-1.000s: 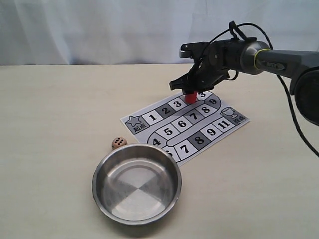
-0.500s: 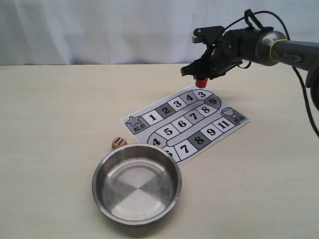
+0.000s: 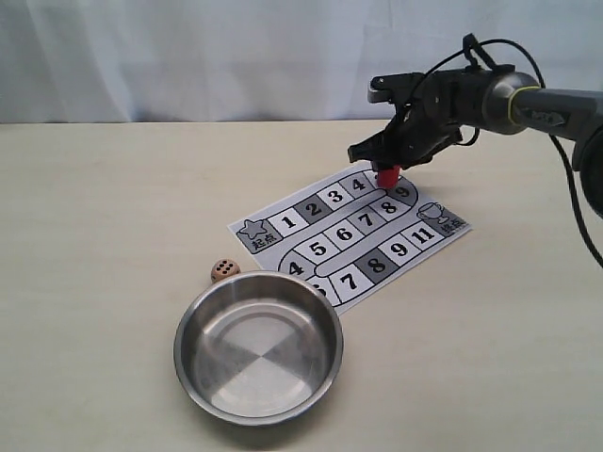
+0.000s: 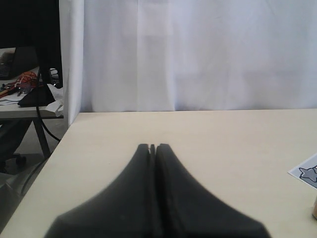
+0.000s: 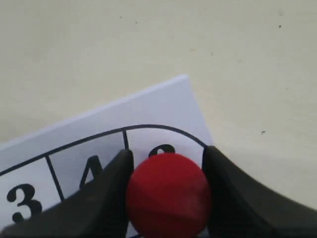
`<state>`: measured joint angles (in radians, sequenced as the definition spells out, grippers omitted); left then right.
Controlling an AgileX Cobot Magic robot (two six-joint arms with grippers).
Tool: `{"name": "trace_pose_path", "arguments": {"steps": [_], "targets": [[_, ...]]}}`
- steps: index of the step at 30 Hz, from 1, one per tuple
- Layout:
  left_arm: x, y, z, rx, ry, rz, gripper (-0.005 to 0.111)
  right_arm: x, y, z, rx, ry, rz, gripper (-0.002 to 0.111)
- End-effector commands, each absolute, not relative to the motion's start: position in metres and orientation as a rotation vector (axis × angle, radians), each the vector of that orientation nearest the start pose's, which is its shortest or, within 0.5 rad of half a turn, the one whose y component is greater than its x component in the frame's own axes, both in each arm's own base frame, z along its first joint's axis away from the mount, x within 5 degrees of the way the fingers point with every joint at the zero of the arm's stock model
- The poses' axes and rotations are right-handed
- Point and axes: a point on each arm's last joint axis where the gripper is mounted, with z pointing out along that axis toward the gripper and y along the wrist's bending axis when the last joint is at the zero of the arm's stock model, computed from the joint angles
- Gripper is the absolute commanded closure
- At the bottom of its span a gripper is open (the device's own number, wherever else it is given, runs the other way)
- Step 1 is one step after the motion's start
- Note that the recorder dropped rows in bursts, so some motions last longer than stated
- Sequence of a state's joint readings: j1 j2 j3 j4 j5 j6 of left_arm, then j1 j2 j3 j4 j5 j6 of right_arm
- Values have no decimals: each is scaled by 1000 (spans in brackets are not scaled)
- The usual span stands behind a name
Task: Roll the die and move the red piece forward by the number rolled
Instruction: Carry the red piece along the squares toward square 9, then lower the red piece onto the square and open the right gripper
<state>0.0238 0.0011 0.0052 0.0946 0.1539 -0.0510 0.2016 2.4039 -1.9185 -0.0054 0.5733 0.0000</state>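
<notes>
Placing step: the right gripper grips the red piece just past the board's square 4; next, lower and release.

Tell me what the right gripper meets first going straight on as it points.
Likely the paper game board: the right gripper, jaws shut on the red piece, points down at the square beside 4. Height unclear.

The place is a robot test lab. A white curtain hangs as a plain backdrop beyond the left pincer, closing off the bare cream table under it. Past the curtain's edge, off to one side of the pincer, stands a cluttered desk with cables and, in the dim corner below, perhaps a chair.
</notes>
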Motion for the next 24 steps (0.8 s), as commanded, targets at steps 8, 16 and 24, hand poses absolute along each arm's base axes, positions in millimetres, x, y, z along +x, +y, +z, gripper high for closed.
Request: {"name": "trace_pose_path", "arguments": {"steps": [8, 16, 24], "targets": [[56, 3, 200, 2, 1625, 59, 107, 508, 95, 131, -322, 2603, -30, 104], [56, 3, 200, 2, 1625, 59, 107, 509, 95, 113, -298, 2636, -26, 95], [56, 3, 200, 2, 1625, 59, 107, 510, 96, 121, -281, 2609, -17, 52]]}}
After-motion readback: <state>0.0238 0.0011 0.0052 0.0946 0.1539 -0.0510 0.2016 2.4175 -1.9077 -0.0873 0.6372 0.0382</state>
